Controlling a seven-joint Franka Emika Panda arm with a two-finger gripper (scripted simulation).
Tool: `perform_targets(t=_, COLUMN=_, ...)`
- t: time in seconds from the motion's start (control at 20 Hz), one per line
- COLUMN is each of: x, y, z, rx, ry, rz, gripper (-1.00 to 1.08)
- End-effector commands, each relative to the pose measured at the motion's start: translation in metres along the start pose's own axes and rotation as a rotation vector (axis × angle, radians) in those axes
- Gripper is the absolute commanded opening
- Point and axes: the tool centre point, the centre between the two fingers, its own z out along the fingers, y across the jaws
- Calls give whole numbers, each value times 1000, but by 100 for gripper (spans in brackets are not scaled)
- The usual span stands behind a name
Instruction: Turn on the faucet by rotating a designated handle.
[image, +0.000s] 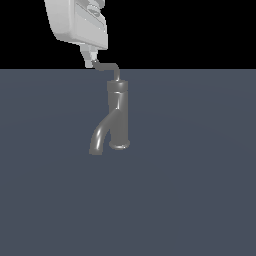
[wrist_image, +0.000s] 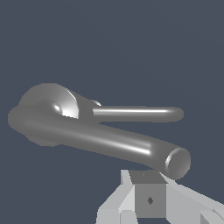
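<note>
The faucet (image: 118, 114) stands upright on the dark floor, and its thick spout (image: 99, 137) curves down toward the exterior view's left. Its thin bent handle (image: 107, 66) sticks out from the top, also toward the exterior view's left. My gripper (image: 90, 60) hangs from above, right at the handle's upturned tip. Its fingers are pressed together with nothing between them, and I cannot tell if they touch the handle. The wrist view looks down on the handle (wrist_image: 135, 113), the thicker spout (wrist_image: 109, 142) and the shut gripper (wrist_image: 149, 192).
A flat dark grey-blue floor (image: 190, 190) surrounds the faucet on all sides. The white gripper body (image: 77, 22) fills the exterior view's upper left above the handle.
</note>
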Motion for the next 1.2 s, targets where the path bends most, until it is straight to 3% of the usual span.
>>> perform_targets(t=0.0, x=20, y=0, z=0, rx=-2, ry=2, rz=13, gripper=-100)
perform_targets(t=0.5, x=78, y=7, z=0, rx=-6, ry=2, rz=15, gripper=-100)
perform_targets(t=0.55, x=78, y=7, z=0, rx=-6, ry=2, rz=15, gripper=-100)
perform_targets(t=0.6, x=52, y=11, z=0, rx=-3, ry=1, rz=-24, gripper=-100)
perform_targets(t=1.15, x=96, y=-20, z=0, rx=-4, ry=2, rz=-4, gripper=-100)
